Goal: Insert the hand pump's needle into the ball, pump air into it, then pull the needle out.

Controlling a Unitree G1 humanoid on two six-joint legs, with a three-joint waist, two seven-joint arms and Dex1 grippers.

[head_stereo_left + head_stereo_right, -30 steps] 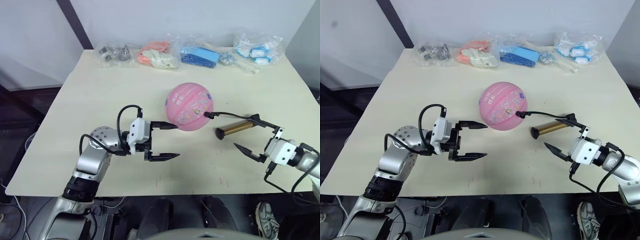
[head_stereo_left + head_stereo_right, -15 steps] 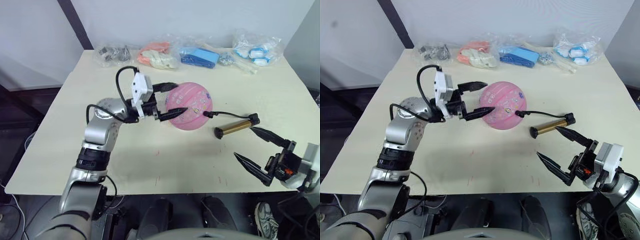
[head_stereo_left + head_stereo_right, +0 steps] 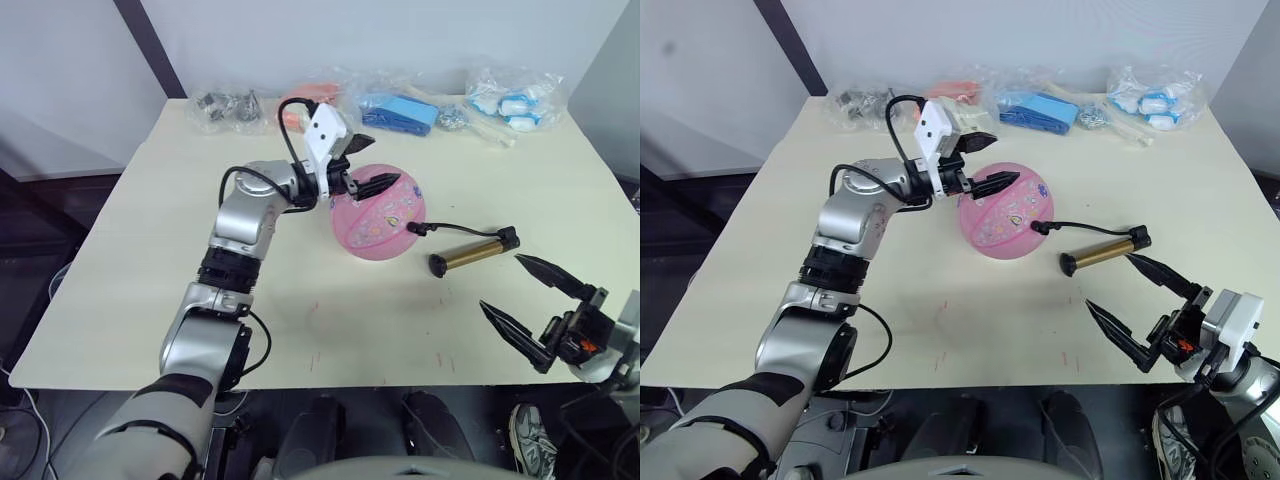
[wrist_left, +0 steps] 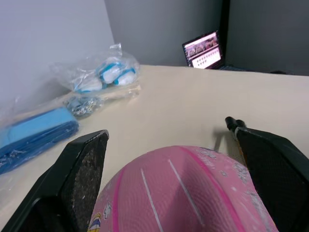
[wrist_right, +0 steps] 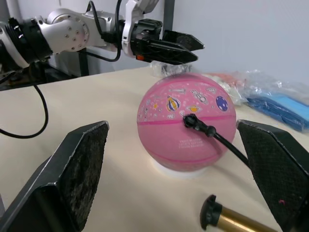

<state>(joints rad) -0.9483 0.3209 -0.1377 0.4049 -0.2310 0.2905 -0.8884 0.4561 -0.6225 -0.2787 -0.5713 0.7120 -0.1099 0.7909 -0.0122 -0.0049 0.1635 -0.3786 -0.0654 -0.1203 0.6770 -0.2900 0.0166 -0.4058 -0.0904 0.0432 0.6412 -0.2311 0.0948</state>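
Right wrist view: I see the needle [image 5: 189,119] seated in the ball [image 5: 186,126].
Left jaws [image 3: 367,165]: wide, over the ball.
Right jaws [image 3: 528,292]: wide, near the hand pump [image 3: 473,252].

Fingers [image 4: 82,169] spread wide, hovering right over the pink ball [image 4: 183,193], one on either side. Beyond it, the beige counter [image 4: 193,101] carries a blue packet [image 4: 34,133] and a clear bag [image 4: 99,75], with an open laptop [image 4: 203,48] beyond its far edge.
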